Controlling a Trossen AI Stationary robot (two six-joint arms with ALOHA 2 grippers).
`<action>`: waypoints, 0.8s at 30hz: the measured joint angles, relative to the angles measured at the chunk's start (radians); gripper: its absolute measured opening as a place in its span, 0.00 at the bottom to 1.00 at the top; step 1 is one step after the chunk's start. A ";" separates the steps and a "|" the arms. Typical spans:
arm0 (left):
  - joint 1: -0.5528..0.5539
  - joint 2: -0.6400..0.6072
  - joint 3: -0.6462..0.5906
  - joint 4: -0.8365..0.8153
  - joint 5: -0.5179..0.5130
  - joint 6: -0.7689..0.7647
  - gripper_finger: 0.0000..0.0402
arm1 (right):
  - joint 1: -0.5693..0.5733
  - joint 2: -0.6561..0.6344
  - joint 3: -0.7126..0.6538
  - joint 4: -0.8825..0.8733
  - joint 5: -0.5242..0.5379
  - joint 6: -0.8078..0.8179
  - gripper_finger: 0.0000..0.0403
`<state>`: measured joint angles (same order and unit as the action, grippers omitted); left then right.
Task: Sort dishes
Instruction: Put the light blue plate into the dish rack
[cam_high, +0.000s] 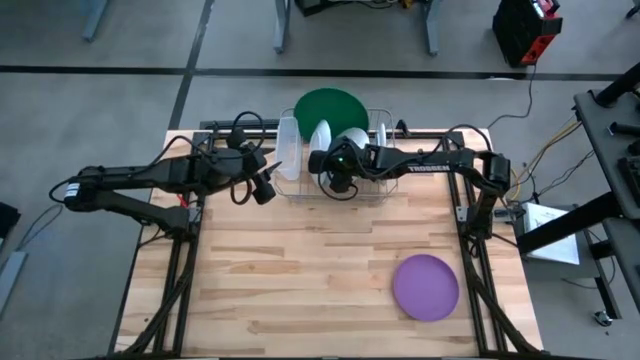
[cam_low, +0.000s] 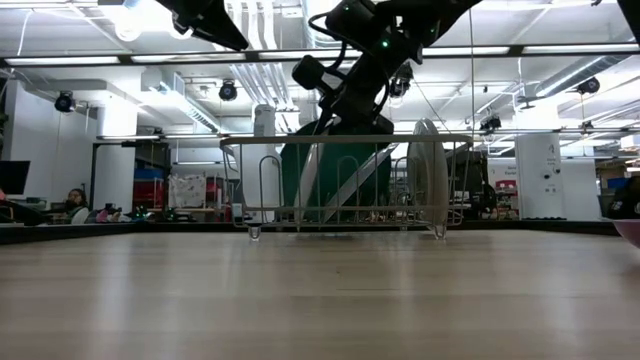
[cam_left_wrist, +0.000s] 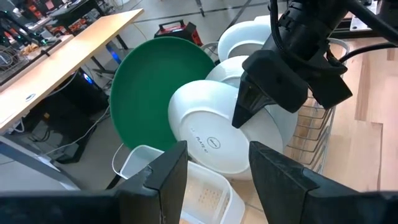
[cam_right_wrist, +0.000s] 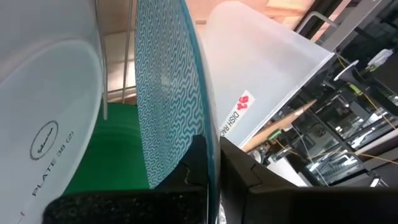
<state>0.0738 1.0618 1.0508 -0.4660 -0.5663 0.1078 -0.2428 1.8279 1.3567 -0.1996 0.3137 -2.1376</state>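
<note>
Patterned plate (cam_right_wrist: 168, 93) in rack (cam_high: 300, 190) pinched by R gripper (cam_right_wrist: 214, 165); L gripper (cam_left_wrist: 214, 174) open nearby.

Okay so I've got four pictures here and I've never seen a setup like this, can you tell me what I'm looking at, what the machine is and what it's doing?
It is a robot with two dark arms at a wooden table. One picture looks straight down from above, one looks level across the tabletop, and the other two come from cameras on each arm's wrist.

At the table's far edge stands a wire dish rack holding a large green plate, white-backed plates and a clear plastic tub. A purple plate lies flat on the table nearer the front.

The right gripper is inside the rack, closed on the rim of a blue-and-white patterned plate. The left gripper hovers open beside the rack, holding nothing.
</note>
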 joint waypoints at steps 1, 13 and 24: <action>0.000 0.000 0.000 0.000 0.000 0.000 0.40 | 0.001 0.000 0.000 0.000 0.002 0.000 0.02; 0.000 0.000 -0.022 0.000 0.000 0.004 0.40 | 0.024 -0.006 -0.001 0.089 0.005 0.057 0.19; 0.000 0.000 -0.057 0.016 -0.001 0.004 0.40 | 0.029 -0.006 -0.002 0.191 0.003 0.122 0.36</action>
<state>0.0738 1.0617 0.9936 -0.4501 -0.5668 0.1113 -0.2138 1.8217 1.3548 -0.0086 0.3164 -2.0151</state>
